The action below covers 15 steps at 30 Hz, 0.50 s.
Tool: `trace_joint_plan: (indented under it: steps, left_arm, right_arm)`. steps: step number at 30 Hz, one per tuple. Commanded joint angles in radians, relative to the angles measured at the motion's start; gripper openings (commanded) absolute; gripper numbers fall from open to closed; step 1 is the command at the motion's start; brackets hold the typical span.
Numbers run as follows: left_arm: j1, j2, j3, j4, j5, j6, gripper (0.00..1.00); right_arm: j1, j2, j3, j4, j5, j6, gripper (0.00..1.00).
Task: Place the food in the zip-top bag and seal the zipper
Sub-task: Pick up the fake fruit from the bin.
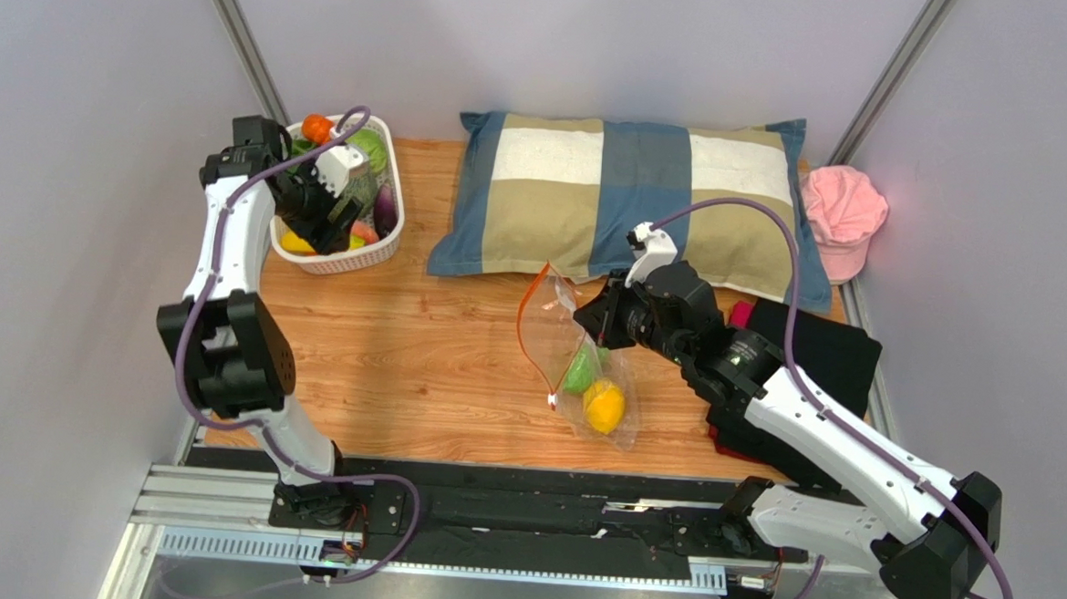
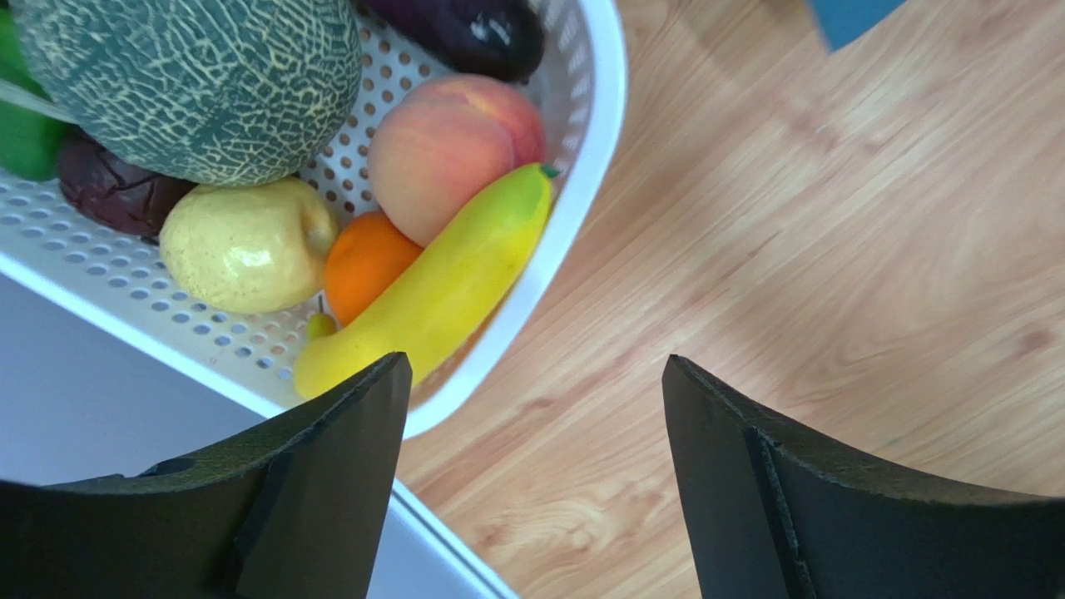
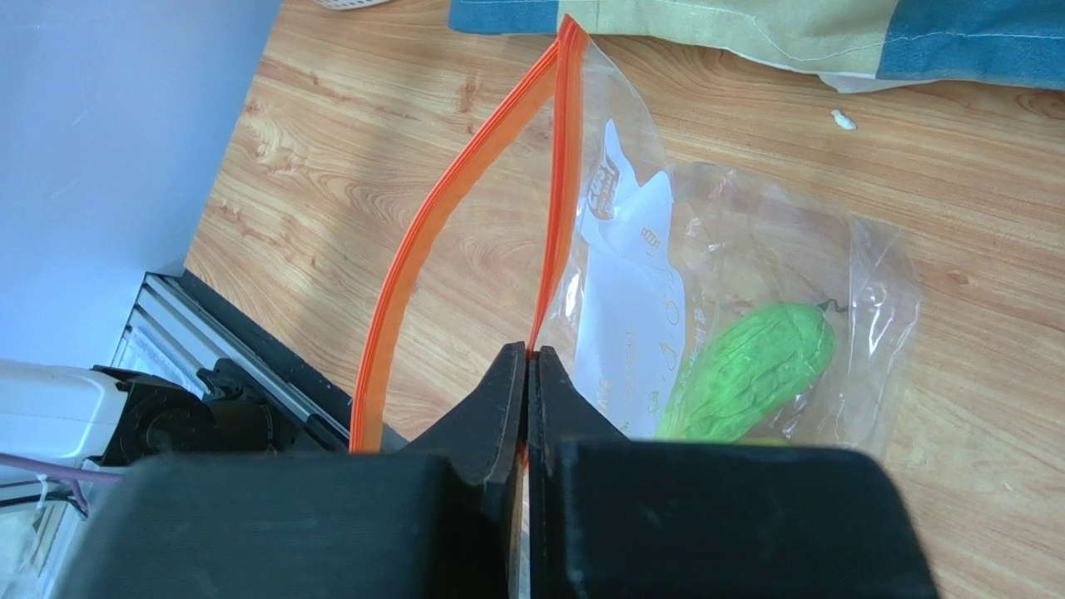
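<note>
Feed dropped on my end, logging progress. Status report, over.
Left gripper open, above basket rim by banana. Right gripper shut on zipper, bag mouth open. Green fruit and lemon inside. Nothing between basket and bag.

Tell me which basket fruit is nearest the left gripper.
The yellow banana, lying against the white basket's rim: its lower tip nearly meets the left gripper; the peach and orange fruit sit farther in.

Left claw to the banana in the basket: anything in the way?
Nothing visible. The banana lies uncovered on top, against the basket rim, with the open left claw by that rim; the peach sits beside it, not over it.
</note>
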<state>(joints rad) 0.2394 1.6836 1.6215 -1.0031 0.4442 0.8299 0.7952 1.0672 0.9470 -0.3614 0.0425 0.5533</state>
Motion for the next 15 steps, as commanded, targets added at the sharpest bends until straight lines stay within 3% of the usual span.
trace_joint_plan:
  steps: [1, 8, 15]
  left_arm:
    - [0.049, 0.109, 0.136, -0.058, 0.019, 0.283, 0.81]
    - [0.051, 0.228, 0.181, -0.046, -0.012, 0.486, 0.76]
    - [0.049, 0.314, 0.210, -0.109, -0.068, 0.586, 0.75]
  right_arm:
    - [-0.001, 0.007, 0.009, 0.021, -0.010, -0.012, 0.00]
    - [-0.005, 0.026, 0.024, 0.015, -0.015, -0.033, 0.00]
    - [-0.008, 0.051, 0.039, 0.010, -0.016, -0.049, 0.00]
